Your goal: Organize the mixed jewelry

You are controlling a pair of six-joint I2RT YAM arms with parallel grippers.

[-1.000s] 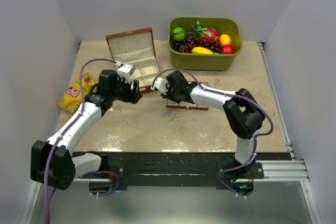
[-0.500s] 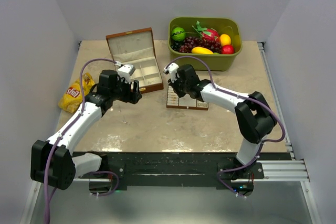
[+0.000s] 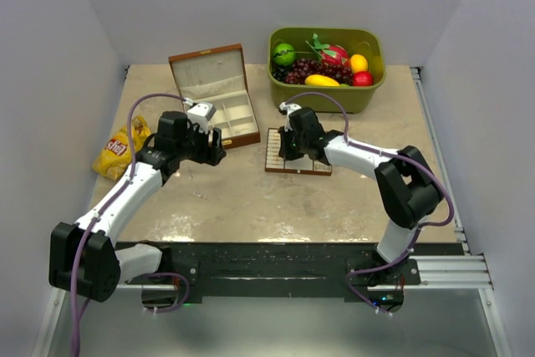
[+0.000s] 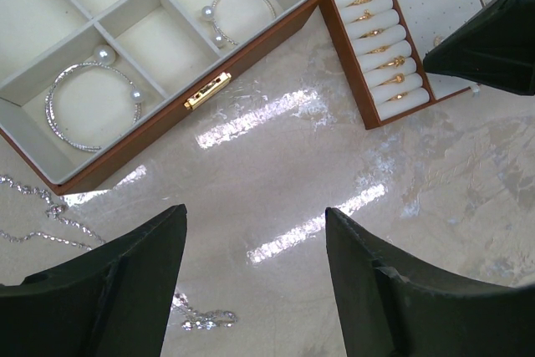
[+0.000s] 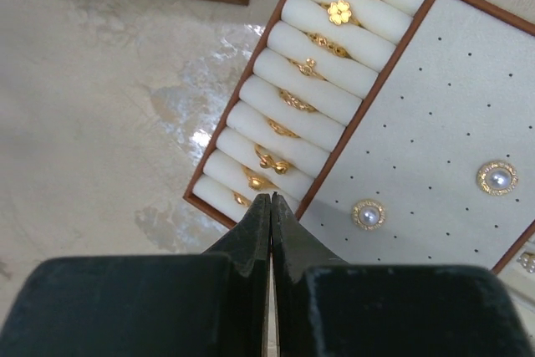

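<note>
Jewelry (image 4: 205, 12) in the wooden box (image 4: 150, 129): two bracelets (image 4: 104, 54). Right of it, a tray (image 5: 435, 106) held perhaps nine gold rings (image 5: 338, 12) and two pearl studs (image 5: 497, 177). Left gripper (image 4: 253, 215) gaped; right gripper (image 5: 270, 198) was pinched together.

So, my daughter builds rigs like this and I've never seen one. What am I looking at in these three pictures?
Two robot arms are bolted at the near edge of a table. The wide picture comes from a fixed camera above and behind them. The other two come from a camera on each wrist, so the dark shapes at the bottom are that arm's own fingers.

The left hand is open and empty, near a wooden box with silvery bracelets in its compartments. A fine chain lies loose beside it. The right hand is shut, nothing visible in it, above a tray of gold rings and pearl studs. A green fruit tub and a snack bag sit further off.
</note>
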